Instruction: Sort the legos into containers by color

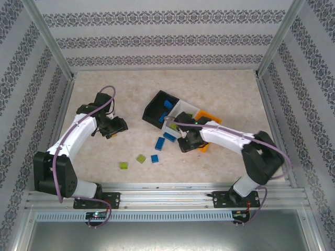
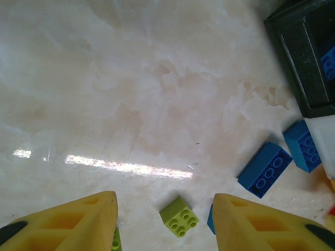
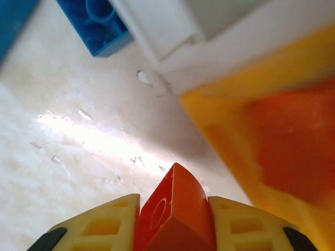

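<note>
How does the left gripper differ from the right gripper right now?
The left gripper holds nothing, fingers apart; the right gripper has its fingers shut on an orange-red brick. The left gripper has a lime brick and blue bricks ahead of it; the right gripper is beside the orange-yellow bin. Both have yellow fingers.
</note>
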`<state>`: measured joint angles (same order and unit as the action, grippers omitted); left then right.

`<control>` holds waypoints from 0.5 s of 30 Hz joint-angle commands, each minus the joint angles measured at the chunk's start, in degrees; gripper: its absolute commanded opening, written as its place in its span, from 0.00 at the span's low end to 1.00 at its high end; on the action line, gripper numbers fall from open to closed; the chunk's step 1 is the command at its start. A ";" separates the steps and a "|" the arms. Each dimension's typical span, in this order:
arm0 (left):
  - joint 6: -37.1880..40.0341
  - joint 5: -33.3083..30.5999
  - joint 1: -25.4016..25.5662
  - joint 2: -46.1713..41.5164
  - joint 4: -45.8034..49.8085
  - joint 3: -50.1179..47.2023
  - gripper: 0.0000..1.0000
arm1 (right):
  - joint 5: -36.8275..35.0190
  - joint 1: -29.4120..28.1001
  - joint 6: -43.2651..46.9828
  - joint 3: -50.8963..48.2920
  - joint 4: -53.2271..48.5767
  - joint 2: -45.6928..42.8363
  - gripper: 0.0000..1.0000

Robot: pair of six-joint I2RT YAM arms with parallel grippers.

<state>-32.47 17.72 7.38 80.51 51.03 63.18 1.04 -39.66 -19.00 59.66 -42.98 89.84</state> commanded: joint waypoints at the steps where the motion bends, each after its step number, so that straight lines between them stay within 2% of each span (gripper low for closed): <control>1: 2.14 -1.35 0.30 0.49 2.56 1.84 0.51 | -3.21 3.86 3.07 2.94 -6.86 -6.99 0.24; 4: 3.81 -2.19 1.96 0.52 3.66 1.86 0.51 | -3.67 9.25 6.82 3.17 -6.70 -7.92 0.25; 7: 5.90 -1.93 5.75 1.32 3.72 1.73 0.51 | -3.67 13.09 10.94 3.96 -4.62 -5.04 0.28; 13: 6.66 -0.80 17.75 6.84 -0.81 1.51 0.62 | -3.73 19.62 12.92 4.71 1.14 0.27 0.34; 14: 6.39 -1.15 19.32 7.88 -1.79 1.59 0.63 | -3.59 20.23 12.98 5.03 1.70 0.69 0.39; 15: 5.96 -1.03 20.51 8.89 -3.18 1.53 0.65 | -3.32 20.44 13.28 5.62 2.12 1.02 0.55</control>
<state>-27.57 16.69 24.69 87.05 50.85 63.79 -1.43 -20.10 -7.84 63.29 -43.31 90.48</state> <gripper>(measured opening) 0.637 0.452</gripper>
